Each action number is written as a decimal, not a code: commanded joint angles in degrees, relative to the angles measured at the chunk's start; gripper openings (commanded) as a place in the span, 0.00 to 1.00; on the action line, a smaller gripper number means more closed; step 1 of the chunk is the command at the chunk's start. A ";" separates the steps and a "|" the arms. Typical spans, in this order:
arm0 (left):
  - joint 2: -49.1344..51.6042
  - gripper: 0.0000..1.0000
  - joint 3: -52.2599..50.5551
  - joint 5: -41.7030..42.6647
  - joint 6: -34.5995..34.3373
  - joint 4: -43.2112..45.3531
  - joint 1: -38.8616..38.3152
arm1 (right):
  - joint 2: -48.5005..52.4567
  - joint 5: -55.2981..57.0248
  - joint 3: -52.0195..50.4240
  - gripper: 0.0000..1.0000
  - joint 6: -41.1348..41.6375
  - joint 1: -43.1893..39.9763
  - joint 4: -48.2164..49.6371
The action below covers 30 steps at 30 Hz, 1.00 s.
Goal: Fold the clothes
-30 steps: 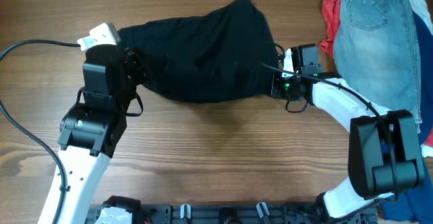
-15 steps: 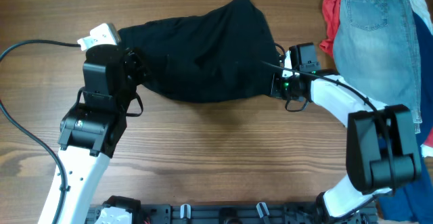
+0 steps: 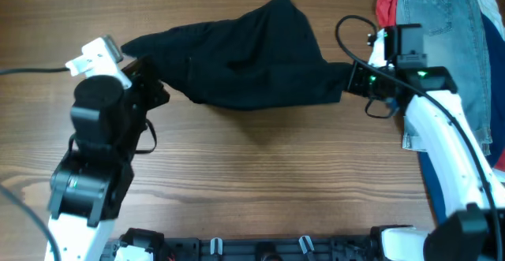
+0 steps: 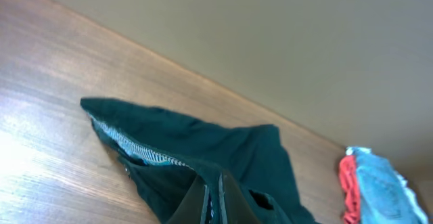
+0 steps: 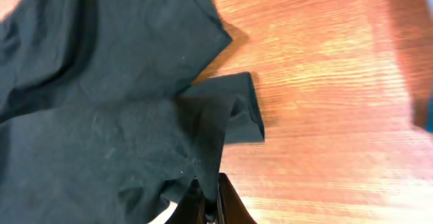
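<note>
Wood-grain table (image 3: pixel 252 182), seen from overhead. Black garment (image 3: pixel 245 64) lies in the far middle of it, long axis running left to right, drawn out between both arms. Its left end narrows to a point aimed far-left. Its right end narrows into a strip toward the right side, with a hump of cloth bulging toward the far edge in between. Left gripper (image 3: pixel 156 86) is clamped on the garment's left end; in the left wrist view its fingers (image 4: pixel 195 200) are pinched together over dark fabric, with a pale striped band showing inside the garment's edge. Right gripper (image 3: pixel 353 78) is clenched on the right-hand strip; the right wrist view shows its fingers (image 5: pixel 229 202) closed on a fold, and a short flap lies flat on the wood just beside them. Denim shorts (image 3: pixel 438 32) sit at the far-right corner over a red cloth (image 3: pixel 384 9), apart from the garment.
</note>
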 commanded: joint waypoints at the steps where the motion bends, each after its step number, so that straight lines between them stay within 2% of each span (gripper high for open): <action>1: -6.01 0.04 0.96 -1.16 0.87 0.07 -0.74 | -6.93 1.01 6.82 0.04 -1.29 -2.03 -2.78; 4: -10.78 0.04 0.96 -1.16 0.66 -3.10 -2.27 | -11.23 1.01 10.51 0.04 -2.78 -2.91 -6.21; 9: -15.56 0.04 0.96 -1.16 -1.25 -9.57 -4.13 | -15.69 0.57 10.95 0.05 -3.23 -2.93 -9.38; 14: -15.76 0.04 0.94 -1.51 -6.93 -19.04 -4.13 | -13.51 -3.52 10.93 0.04 -6.91 -2.82 -8.02; 18: -12.41 0.04 0.94 -4.72 -15.78 -28.94 -4.13 | -5.60 -8.00 10.93 0.04 -8.85 -2.23 -1.90; 21: -9.07 0.04 0.94 -7.30 -20.57 -32.87 -4.13 | 0.76 -8.31 10.93 0.04 -10.21 -0.42 3.32; 30: 6.67 0.04 0.83 -16.44 -29.51 -34.14 -4.07 | 18.08 -8.13 10.93 0.04 -11.58 3.58 26.77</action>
